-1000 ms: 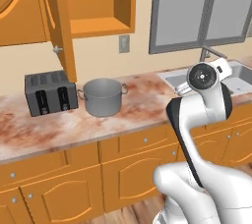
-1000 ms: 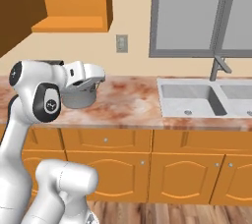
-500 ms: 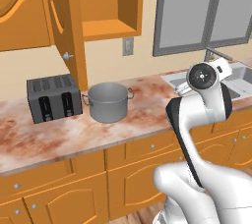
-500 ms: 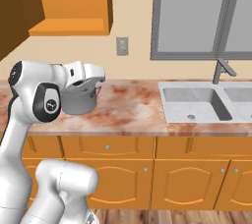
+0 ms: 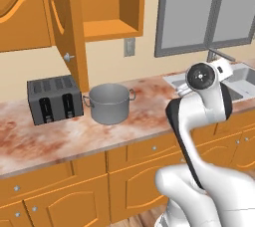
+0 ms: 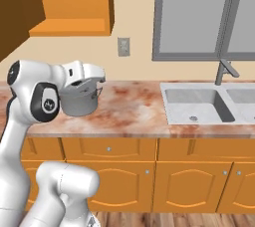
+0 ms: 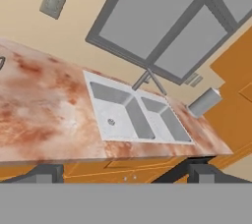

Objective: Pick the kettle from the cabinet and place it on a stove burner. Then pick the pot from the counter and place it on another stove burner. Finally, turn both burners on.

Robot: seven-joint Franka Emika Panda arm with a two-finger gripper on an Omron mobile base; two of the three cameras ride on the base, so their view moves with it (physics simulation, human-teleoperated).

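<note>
The grey pot (image 5: pixel 109 102) stands on the marbled counter (image 5: pixel 60 134) beside a toaster, below the open orange cabinet (image 5: pixel 107 27), whose shelf looks bare. In the right base view my white hand (image 6: pixel 85 74) covers part of the pot (image 6: pixel 78 102). My gripper (image 7: pixel 123 173) is open and holds nothing; its two dark fingertips (image 7: pixel 47 173) stand wide apart, pointing along the counter (image 7: pixel 44 110) toward the sink. The pot's handle (image 7: pixel 1 62) peeks in at the hand view's left edge. The kettle and the stove burners are out of view.
A dark toaster (image 5: pixel 52 99) sits left of the pot. The cabinet door (image 5: pixel 67 27) hangs open above it. A double sink (image 6: pixel 199 104) with a faucet (image 6: pixel 224 70) lies to the right. A grey roll (image 7: pixel 204 102) stands past the sink.
Both base views have shifted a little, so the base has moved slightly. The arm keeps the same pose and the gripper stays open.
</note>
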